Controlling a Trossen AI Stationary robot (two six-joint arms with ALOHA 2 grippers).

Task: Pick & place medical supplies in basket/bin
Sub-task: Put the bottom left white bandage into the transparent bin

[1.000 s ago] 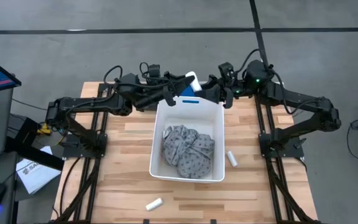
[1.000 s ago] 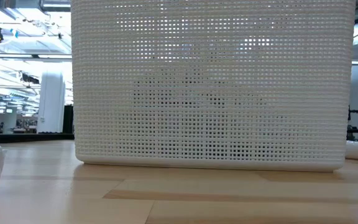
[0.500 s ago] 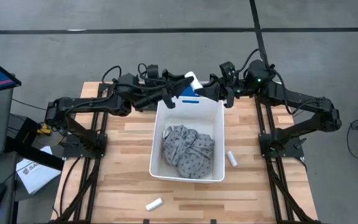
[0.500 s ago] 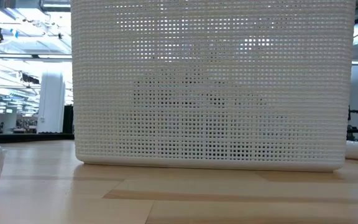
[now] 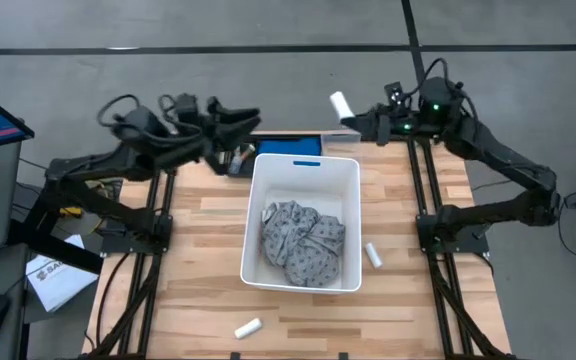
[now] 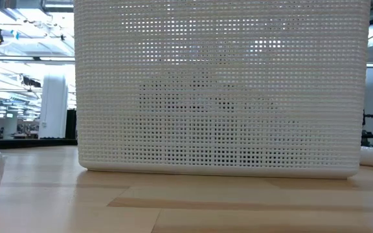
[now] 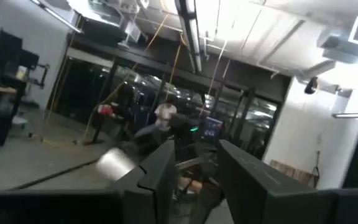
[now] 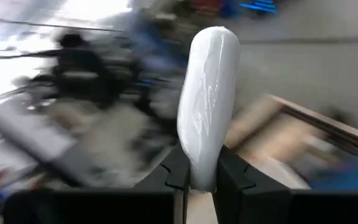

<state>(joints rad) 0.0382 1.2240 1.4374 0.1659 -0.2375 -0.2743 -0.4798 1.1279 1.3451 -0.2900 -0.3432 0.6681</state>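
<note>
**Inside the tub: one item placed, rolls outstanding**

Inside the white tub [image 5: 305, 220], at the middle of the bench [image 5: 198, 260], lies the grey speckled fabric piece [image 5: 302, 243], crumpled on the floor of the tub. That item is judged placed. No white roll can be seen in the tub from above.

Three white rolls are accounted for outside it. One white roll [image 8: 207, 106] is clamped at its lower end between the jaws of the right gripper [image 5: 349, 118], which is raised beyond the tub's far short end, near the blue label [image 5: 306, 162] and slightly off to the right arm's side; it is not over the opening. A second roll [image 5: 373, 254] lies on the bench just beside the tub's right wall. A third roll [image 5: 247, 328] lies near the bench's front edge, well apart from the tub.

The left gripper [image 5: 240, 122] is raised off the far left corner of the tub, jaws parted and holding nothing.

Judgement: task partly done. The held roll needs carrying over the tub and releasing; two rolls remain to be picked. Tiny pale bits cannot be made out.
</note>
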